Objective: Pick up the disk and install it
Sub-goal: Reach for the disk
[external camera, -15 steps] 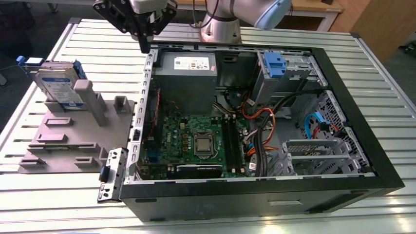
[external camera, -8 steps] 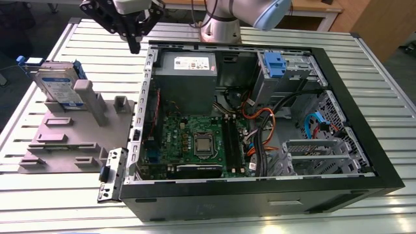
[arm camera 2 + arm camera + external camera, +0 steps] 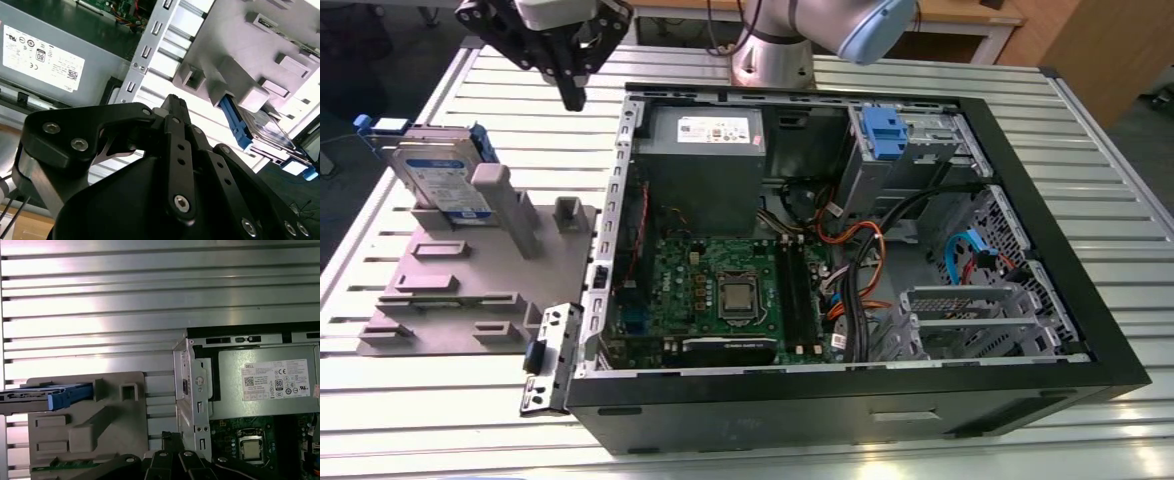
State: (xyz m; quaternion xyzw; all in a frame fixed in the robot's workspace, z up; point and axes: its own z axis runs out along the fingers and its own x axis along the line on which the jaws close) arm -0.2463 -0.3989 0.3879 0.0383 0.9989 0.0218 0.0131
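Pincer (image 3: pixel 571 98) closed, empty, above table (image 3: pixel 440 410); disk (image 3: pixel 438 172) stands in grey fixture (image 3: pixel 467 265) nearby.

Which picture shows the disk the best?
The exterior view: the disk stands on edge in the grey holder, label and blue rails facing the camera. The first wrist view shows the disk edge-on; in the second wrist view the holder hides part of it.

You have open table (image 3: pixel 520 115) between the gripper (image 3: pixel 571 98) and the disk (image 3: pixel 438 175) standing on edge on the grey fixture (image 3: pixel 454 262). A grey post (image 3: pixel 507 205) crowds the disk on the exterior view's right, and the case wall (image 3: pixel 624 150) rises just beside the fixture. Inside, cables (image 3: pixel 854 232) cross beside the drive cage (image 3: pixel 947 130).
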